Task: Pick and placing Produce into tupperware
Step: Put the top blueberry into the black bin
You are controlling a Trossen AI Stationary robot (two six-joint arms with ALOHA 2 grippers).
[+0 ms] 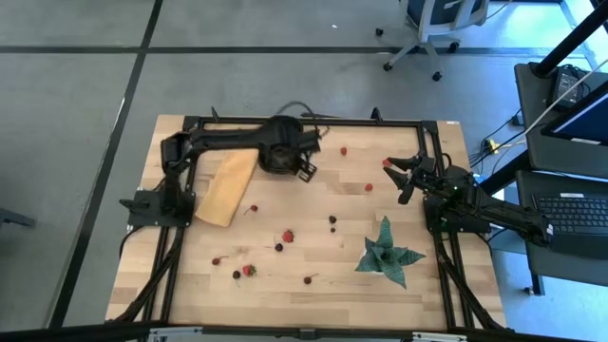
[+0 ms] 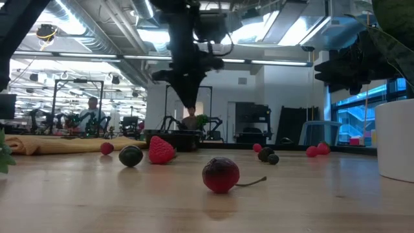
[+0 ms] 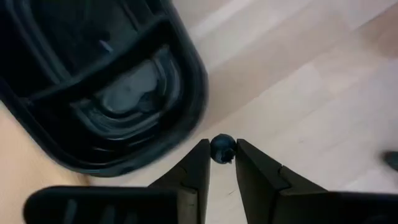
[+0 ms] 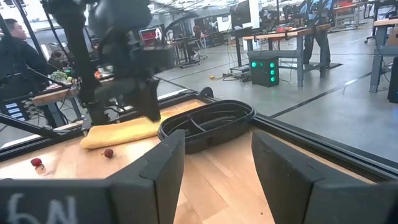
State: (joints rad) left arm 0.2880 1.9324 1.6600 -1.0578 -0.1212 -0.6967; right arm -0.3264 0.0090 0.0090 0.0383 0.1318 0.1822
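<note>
The black tupperware (image 4: 205,124) stands on the wooden table at the far middle, its dark inside (image 3: 118,93) showing in the left wrist view. My left gripper (image 3: 222,155) hangs above the table just beside the tub's rim, pointing down, shut on a small dark berry (image 3: 222,148). It also shows in the high view (image 1: 300,171) and the low view (image 2: 192,103). My right gripper (image 4: 214,168) waits open at the table's right side (image 1: 404,179), with nothing between its fingers. Strawberries (image 1: 288,236) and dark berries (image 1: 332,220) lie scattered on the table. My left gripper pinches the dark berry (image 3: 222,148) between its two fingertips (image 3: 200,155), at their very ends. The fingers come from above, pointing down. The berry is lifted clear of the table, over bare wood next to the tub's rim.
A flat tan piece (image 1: 228,185) lies left of the tub. A green spiky plant (image 1: 385,252) in a white pot (image 2: 394,142) stands at the near right. Black frame rails (image 1: 313,122) run around the table. A red berry (image 2: 221,175) lies close to the low camera.
</note>
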